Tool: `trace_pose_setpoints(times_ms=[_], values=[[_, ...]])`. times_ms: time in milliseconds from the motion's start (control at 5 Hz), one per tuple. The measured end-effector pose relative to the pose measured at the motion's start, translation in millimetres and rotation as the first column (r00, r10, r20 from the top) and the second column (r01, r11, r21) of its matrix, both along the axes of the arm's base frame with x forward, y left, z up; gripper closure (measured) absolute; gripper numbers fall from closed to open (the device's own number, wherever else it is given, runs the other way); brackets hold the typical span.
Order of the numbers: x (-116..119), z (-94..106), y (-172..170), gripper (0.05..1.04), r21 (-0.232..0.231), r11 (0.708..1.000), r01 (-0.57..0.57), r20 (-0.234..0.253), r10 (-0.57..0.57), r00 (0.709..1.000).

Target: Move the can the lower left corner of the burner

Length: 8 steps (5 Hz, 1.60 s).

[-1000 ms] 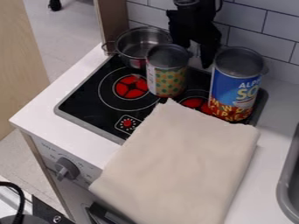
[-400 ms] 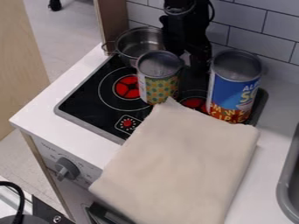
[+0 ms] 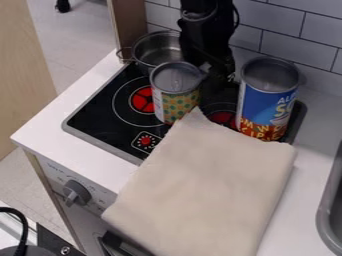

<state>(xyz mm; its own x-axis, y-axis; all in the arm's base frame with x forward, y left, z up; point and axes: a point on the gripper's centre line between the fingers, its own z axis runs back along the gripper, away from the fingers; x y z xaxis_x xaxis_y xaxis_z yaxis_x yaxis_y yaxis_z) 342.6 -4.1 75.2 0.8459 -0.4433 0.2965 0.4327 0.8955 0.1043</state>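
Observation:
The black gripper (image 3: 215, 80) hangs over the back middle of the stove, right beside and behind the patterned can. This can (image 3: 176, 102), green and orange with a grey lid, stands upright on the black cooktop, over the right edge of the left burner (image 3: 143, 99) and against the cloth's top corner. Part of the gripper is hidden behind the can, so contact between them is unclear. A larger blue can (image 3: 266, 107) with a red and yellow base stands to the gripper's right, by the right burner.
A metal pot (image 3: 155, 49) stands at the back left of the stove. A folded beige cloth (image 3: 204, 185) covers the front right of the cooktop and the counter. The tiled wall (image 3: 287, 30) rises behind, and a sink edge (image 3: 327, 215) lies at the right.
The gripper and the patterned can have both shifted toward the lower left. The blue can has moved slightly left and down. The cloth's top corner has been nudged a little.

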Motion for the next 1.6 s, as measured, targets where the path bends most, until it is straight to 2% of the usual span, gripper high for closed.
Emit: trace_pose_setpoints(times_ms=[200,400,600,800,1200,1600], values=[[2.8,-0.2,8.5,0.086,0.026,1.0,-0.003,0.024,0.003,1.0],[-2.5,-8.8,16.1,0.086,0.063,0.997,0.048,0.026,-0.049,0.998],[-8.0,-4.1,20.9,0.086,0.072,0.993,0.093,0.069,-0.098,0.993],[-14.1,-2.8,28.7,0.086,0.05,0.976,0.21,0.047,-0.212,0.976],[-11.6,10.2,45.6,0.086,0.099,0.96,0.263,0.003,-0.265,0.964],[-30.0,9.9,53.0,0.086,0.077,0.959,0.272,0.008,-0.273,0.962]])
